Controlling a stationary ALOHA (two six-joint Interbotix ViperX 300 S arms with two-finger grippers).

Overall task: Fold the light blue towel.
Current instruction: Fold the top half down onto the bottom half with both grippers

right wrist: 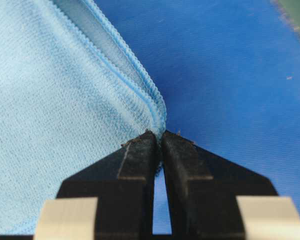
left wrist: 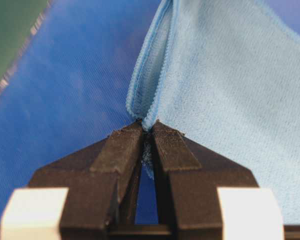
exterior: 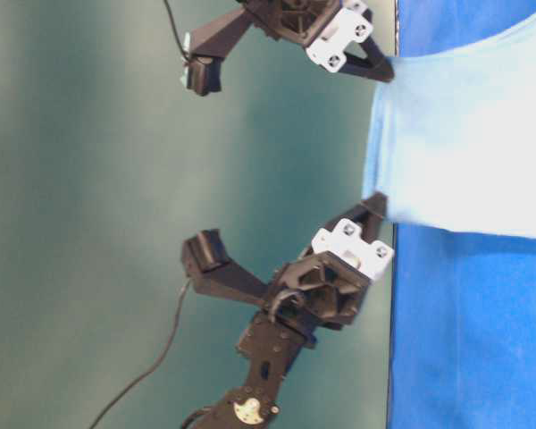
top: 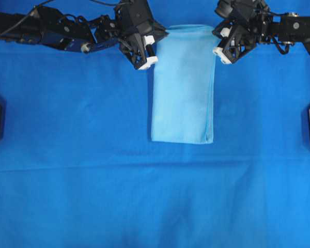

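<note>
Two claws, left claw (top: 151,53) and right claw (top: 220,48), each pinch a far corner of the light blue towel (top: 183,88).

One light blue towel (top: 183,85), one blue table covering (top: 93,181), two tools: left tool (top: 151,51), right tool (top: 220,42)

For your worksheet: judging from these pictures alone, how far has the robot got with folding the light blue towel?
Done: the light blue towel lies as a narrow doubled strip, layered hems visible at its corners. In hand: the left gripper and right gripper are each shut on a far corner, lifting that edge. Left: probably carrying that end over to the near end.
</note>
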